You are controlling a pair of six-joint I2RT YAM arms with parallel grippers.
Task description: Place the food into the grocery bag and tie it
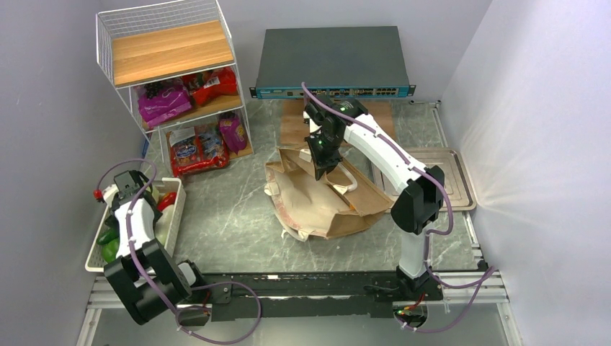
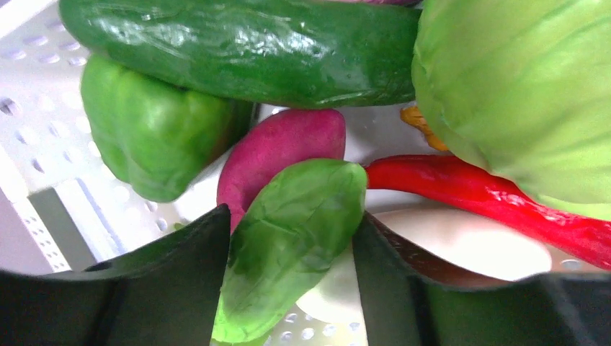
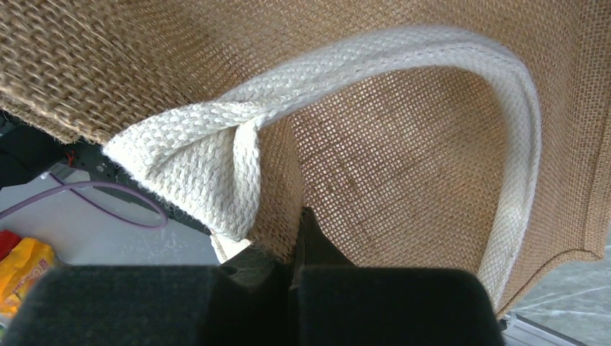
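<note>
I'm clamping the right gripper on the grocery bag beside its cream handle, mid-table — the left gripper is straddling a green leaf in the near-left white basket, grip unclear.

Plain pale walls all round, grey marbled table, white wire rack in its far left corner, light glaring off the right wall.

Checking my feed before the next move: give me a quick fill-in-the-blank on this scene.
The right pincer is shut on the tan ___ beside its cream handle.
A green ___ lies between the left pincer's fingers.
The red chili lies in the white ___.
Missing: bag; leaf; basket.
</note>
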